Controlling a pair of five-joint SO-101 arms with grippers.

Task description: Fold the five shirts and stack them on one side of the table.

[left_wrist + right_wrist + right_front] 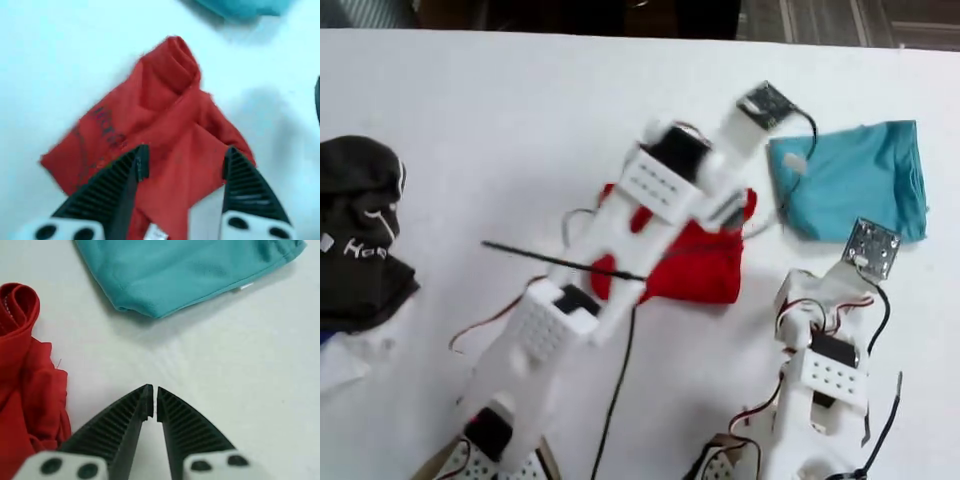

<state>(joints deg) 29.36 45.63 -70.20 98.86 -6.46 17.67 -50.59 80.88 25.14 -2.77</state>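
Left gripper [186,152]: jaws apart, directly over the crumpled red shirt [695,262] mid-worktop [500,120]. Right gripper [154,392]: jaws together, above bare surface beside the teal shirt [855,180] near the right edge. Black shirt [360,230] lies at the left edge.

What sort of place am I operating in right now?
Likely a robotics lab bench, not a laundry: a plain white table, two small arms trailing loose wires, and a red shirt, teal shirt and black shirt as practice pieces.
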